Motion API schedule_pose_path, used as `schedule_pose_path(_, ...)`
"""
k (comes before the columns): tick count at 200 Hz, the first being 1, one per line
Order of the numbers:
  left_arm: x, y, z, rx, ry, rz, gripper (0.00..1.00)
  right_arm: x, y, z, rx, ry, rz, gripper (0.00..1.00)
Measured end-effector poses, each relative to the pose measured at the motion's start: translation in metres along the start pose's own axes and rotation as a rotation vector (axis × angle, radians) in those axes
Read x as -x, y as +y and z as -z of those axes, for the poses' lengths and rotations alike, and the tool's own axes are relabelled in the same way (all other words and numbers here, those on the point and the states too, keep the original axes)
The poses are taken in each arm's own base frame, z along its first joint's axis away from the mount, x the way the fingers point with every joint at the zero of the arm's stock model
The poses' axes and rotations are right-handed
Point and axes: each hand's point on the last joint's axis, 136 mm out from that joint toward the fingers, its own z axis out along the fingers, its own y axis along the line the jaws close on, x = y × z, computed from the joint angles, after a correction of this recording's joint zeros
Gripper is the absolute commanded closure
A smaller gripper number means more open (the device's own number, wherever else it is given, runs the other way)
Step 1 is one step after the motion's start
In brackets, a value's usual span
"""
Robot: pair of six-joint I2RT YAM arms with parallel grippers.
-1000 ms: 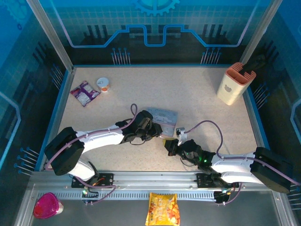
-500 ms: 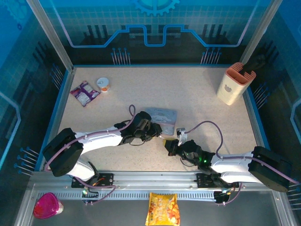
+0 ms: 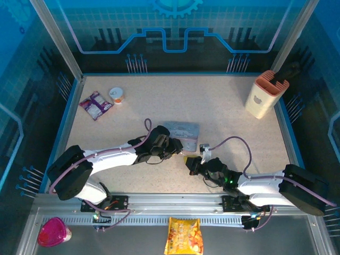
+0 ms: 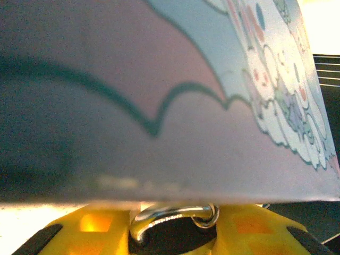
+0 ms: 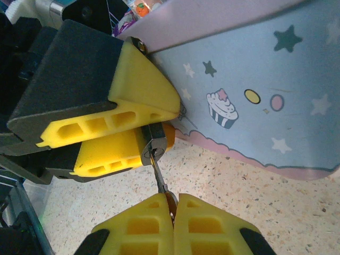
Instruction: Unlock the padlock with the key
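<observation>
1. The left claw (image 5: pixel 169 125) is pinching the padlock (image 5: pixel 153 147) right against the tin's (image 5: pixel 255 90) near edge.
2. The right claw (image 5: pixel 174 204) is pressing together on the key (image 5: pixel 158 178), just off that same tin edge. The key's tip is meeting the padlock's keyhole face.
3. The tin is lying on the worktop (image 5: pixel 255 196), showing a printed cupcake, stars and dots on pale blue above a pink scalloped band.
4. The shackle (image 4: pixel 170 213) is looping just under the tin's rim.

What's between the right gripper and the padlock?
The key, pinched in the right gripper, its tip at the padlock keyhole. Right wrist view shows it.
</observation>
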Motion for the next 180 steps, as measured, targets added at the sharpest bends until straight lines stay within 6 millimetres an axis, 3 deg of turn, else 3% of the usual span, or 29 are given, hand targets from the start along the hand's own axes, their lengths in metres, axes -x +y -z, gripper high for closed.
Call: schedule_pose_path(180, -0.0025, -0.0055, 0.0002, -0.041, 0.010, 0.037, 0.91, 0.0062, 0.0029, 0.0010, 0.012, -0.023, -0.023, 1.00)
